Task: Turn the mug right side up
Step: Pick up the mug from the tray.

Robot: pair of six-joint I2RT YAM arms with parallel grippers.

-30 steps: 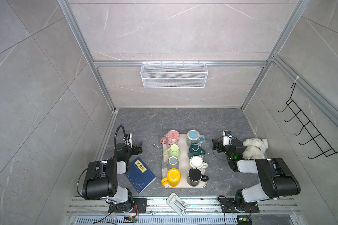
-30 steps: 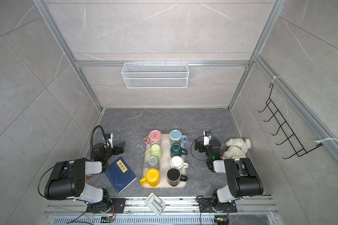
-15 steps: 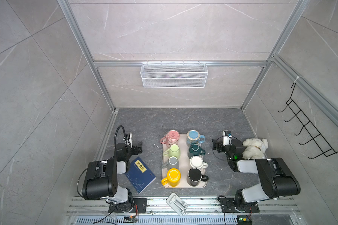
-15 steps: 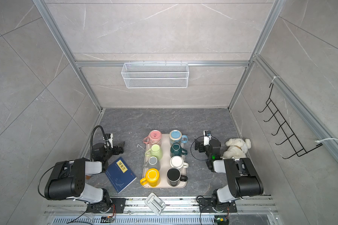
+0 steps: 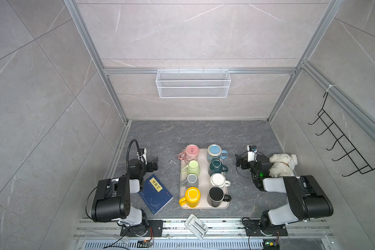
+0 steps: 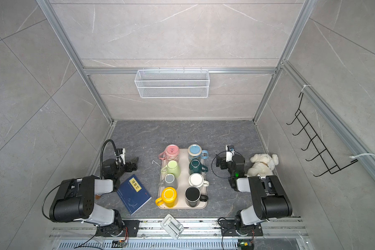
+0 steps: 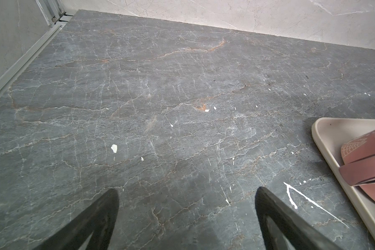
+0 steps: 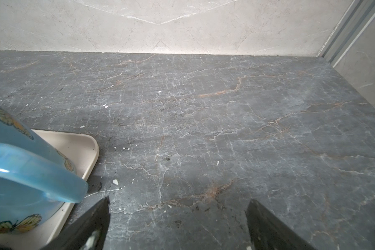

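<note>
Opening step, the approach, with nothing grasped yet. Checking the left gripper (image 7: 186,192): spread wide, empty, hanging low over bare table (image 7: 160,97). Same story on the right gripper (image 8: 178,201): spread wide, empty, low over the stone.

Between the two, in a top view, a cream tray (image 5: 204,190) packed with eight mugs in two rows. Several inverted, the pink, blue and yellow ones among them. Most likely the light green mug (image 5: 192,167) too, given a smooth closed top and no open mouth, though hard to call for certain from above. Second place in the row nearer the left gripper, straight inward of it across open table, well apart from both sets of jaws. Just ahead of that slot, the pink mug (image 7: 368,164), off to the inner side of the left fingers. Over by the right gripper, only the blue mug (image 8: 20,168), with its handle near the inner finger.

Next, by the look of things: swinging the right gripper inward over the tray rim and squaring the jaws across a mug body in the row nearer it or the handle on its near side. Tight quarters there, neighbours just beside. So probably lifting clear first, then rolling over and setting down base first. Minding the blue handle on the way in.
</note>
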